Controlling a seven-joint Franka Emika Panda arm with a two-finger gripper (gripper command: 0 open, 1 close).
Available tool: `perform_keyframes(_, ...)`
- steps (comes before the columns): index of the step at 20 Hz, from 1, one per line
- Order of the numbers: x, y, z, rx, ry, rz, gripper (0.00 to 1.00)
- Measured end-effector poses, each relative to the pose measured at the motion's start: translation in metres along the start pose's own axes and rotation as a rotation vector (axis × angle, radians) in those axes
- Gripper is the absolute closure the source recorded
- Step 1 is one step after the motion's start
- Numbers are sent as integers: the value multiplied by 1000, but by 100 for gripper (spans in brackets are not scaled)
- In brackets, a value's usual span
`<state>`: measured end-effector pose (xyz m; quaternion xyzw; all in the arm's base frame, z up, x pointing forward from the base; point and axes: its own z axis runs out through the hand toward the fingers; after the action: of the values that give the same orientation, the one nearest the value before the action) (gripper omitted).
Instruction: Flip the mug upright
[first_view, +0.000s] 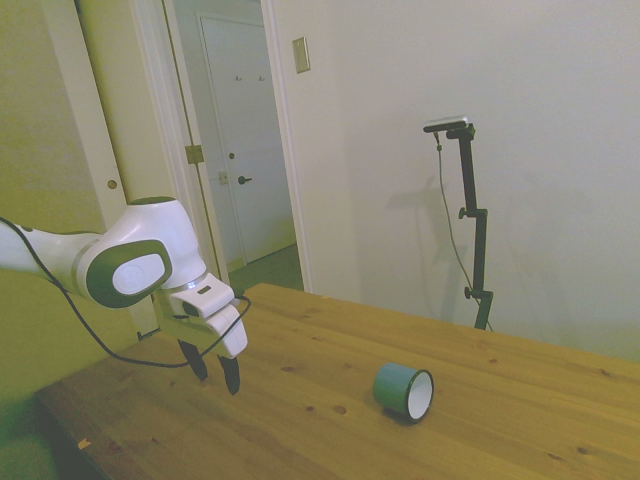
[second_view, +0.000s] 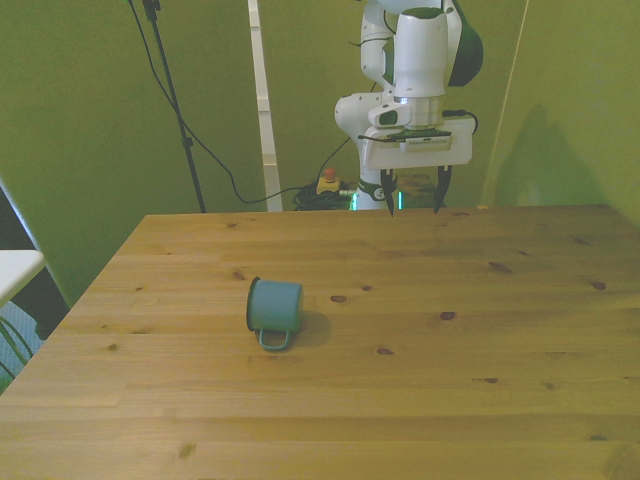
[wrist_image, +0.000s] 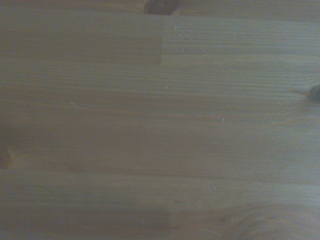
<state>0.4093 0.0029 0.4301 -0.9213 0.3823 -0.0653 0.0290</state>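
Observation:
The teal-green mug (first_view: 405, 390) lies on its side on the wooden table (first_view: 300, 420), its white inside facing the side camera. In the front view the mug (second_view: 275, 306) rests left of the table's middle, handle pointing toward the camera and mouth toward the front view's left. My gripper (first_view: 215, 370) hangs open above the table's far edge (second_view: 412, 198), well apart from the mug, with nothing between its fingers. The wrist view holds only bare wood grain (wrist_image: 160, 120).
A doorway and white wall stand behind the table in the side view. Cables and a red button (second_view: 327, 178) sit beside my base behind the table's far edge.

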Motion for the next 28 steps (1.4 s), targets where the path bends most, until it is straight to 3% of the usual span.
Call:
perform_keyframes(6,14,4,-11,12,24,28,0)
perform_keyframes(11,69,37,-40,33,83,114,0)
perform_keyframes(19,169,67,-82,36,144,185,0)
perform_keyframes(24,229,61,-72,16,159,187,0)
perform_keyframes(28,234,61,-72,-3,197,154,0)
